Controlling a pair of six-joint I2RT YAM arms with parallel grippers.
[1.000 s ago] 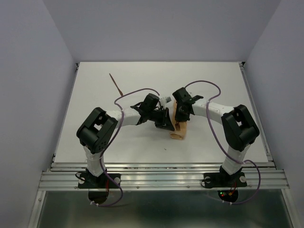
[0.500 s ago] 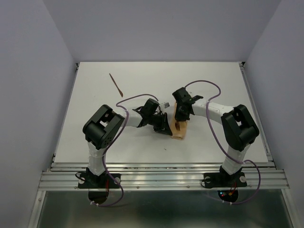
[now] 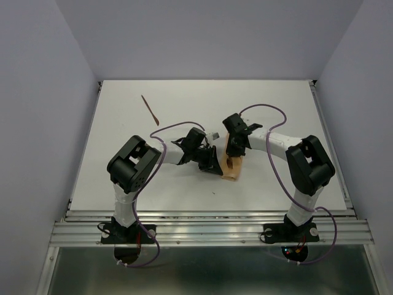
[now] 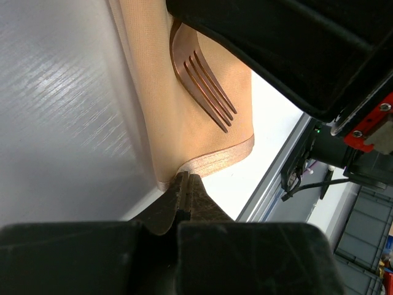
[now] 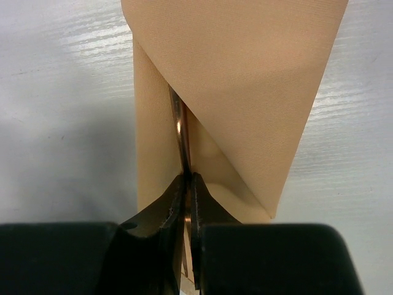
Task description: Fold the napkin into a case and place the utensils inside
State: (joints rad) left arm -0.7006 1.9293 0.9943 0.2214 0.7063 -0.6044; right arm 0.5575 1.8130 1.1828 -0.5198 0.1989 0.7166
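The right gripper is clenched on the handle of the fork, whose long axis runs along the case mid-counter, tines toward its near end. The left gripper, clenched and seemingly pinching the case's near edge, is nearer the plain utensil lying far left.

White table, pale lavender walls, soft even light

2 white arms, black joints, purple cables, black hands
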